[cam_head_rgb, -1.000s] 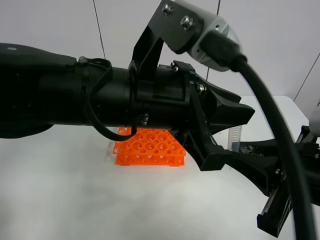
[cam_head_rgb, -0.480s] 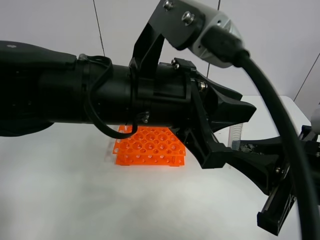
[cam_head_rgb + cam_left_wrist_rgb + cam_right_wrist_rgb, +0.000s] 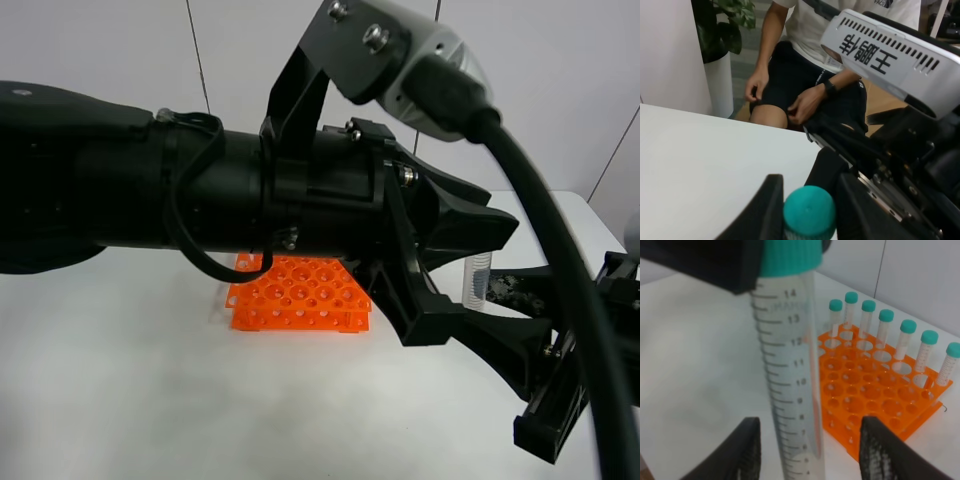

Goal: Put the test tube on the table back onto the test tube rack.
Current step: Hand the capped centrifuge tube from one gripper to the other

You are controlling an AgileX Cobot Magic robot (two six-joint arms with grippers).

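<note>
The test tube (image 3: 790, 370) stands upright in the air, its long axis vertical, with the teal-green screw cap on top and the graduated clear body running straight down. Its lower end is cut off in the right wrist view and hidden behind black arm parts in the high view, so I cannot tell whether the tip touches the desk (image 3: 150, 380).

The left claw (image 3: 810, 200) is clamped narrowly on the cap, one black finger pressed to each side. The right claw (image 3: 815, 452) stands wide, one finger on either side of the tube's lower body, with a clear gap on both sides and no contact.

In the high view the tube is to the right of the orange test tube rack (image 3: 300, 295), well apart from it. Six capped tubes (image 3: 908, 335) stand upright along one edge row of the rack, and a seventh in another row. Beyond the desk edge a person (image 3: 805, 75) sits.
</note>
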